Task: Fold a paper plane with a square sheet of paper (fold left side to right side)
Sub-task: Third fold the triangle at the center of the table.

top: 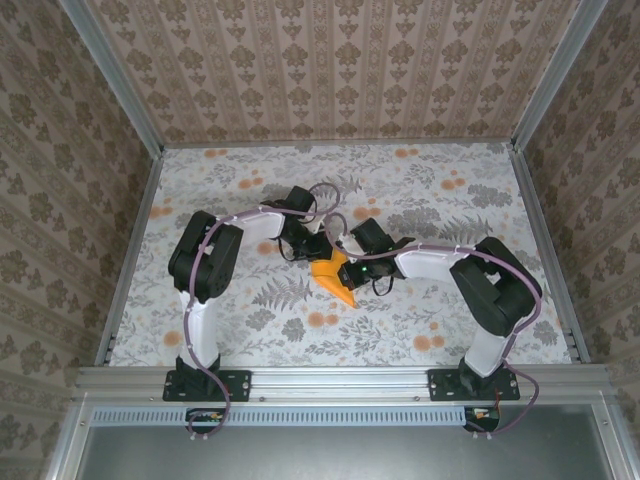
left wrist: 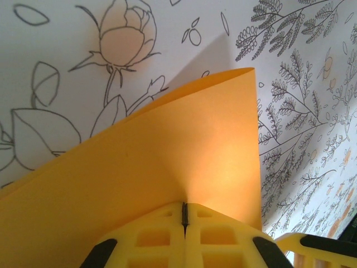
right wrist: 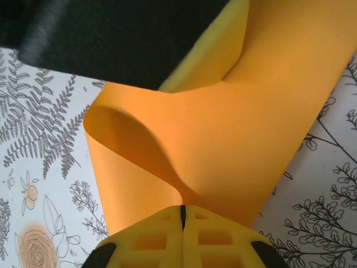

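With the left gripper [left wrist: 184,215] and the right gripper [right wrist: 182,215] both clenched on the square sheet of paper [top: 333,276], curled over the middle of the tabletop [top: 450,220], I think its edges should meet evenly before creasing.

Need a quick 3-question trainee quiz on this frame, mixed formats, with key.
1. True or false: the orange paper lies flat on the cloth.
2. Look at the left claw and the right claw. Which is shut on the paper? A) left only B) right only C) both
3. Fill in: the cloth's print shows fern leaves and ___.

Key:
1. False. The paper is lifted and curved.
2. C. In each wrist view the fingers are closed on the paper's edge.
3. Flowers.
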Motion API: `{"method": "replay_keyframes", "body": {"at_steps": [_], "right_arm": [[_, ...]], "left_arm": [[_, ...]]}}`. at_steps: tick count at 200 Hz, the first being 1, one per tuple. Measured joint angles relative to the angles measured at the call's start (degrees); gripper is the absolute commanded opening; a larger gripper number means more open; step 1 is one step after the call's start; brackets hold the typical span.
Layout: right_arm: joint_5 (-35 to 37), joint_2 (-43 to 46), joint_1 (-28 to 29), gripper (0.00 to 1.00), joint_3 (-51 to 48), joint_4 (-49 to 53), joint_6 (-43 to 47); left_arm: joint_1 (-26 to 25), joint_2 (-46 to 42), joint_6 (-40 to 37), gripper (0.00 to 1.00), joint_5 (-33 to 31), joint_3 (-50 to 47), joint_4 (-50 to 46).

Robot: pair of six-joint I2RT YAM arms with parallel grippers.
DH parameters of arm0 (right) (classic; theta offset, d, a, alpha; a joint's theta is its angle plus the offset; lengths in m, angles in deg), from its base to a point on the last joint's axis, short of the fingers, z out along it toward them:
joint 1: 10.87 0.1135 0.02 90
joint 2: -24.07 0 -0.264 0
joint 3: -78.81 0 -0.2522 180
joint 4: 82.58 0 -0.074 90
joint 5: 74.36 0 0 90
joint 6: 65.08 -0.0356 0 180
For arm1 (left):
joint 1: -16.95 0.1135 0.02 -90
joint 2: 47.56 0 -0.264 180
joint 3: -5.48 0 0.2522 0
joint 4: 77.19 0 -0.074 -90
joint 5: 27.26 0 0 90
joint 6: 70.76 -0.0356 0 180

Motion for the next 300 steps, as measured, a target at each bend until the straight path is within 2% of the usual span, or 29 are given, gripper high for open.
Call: {"method": "replay_keyframes", "body": {"at_steps": [269,300], "right_arm": [[2.0,-1.1,0.0,0.00,1.1,1.3,0.0],[2.0,-1.4,0.0,0.00,1.4,1.5,0.2]], "left_arm": [[-0.3,0.0,0.0,0.00,-0.4,0.0,0.1],[-0.3,0.0,0.0,0.03,-0.4,0.0,0.1]]}}
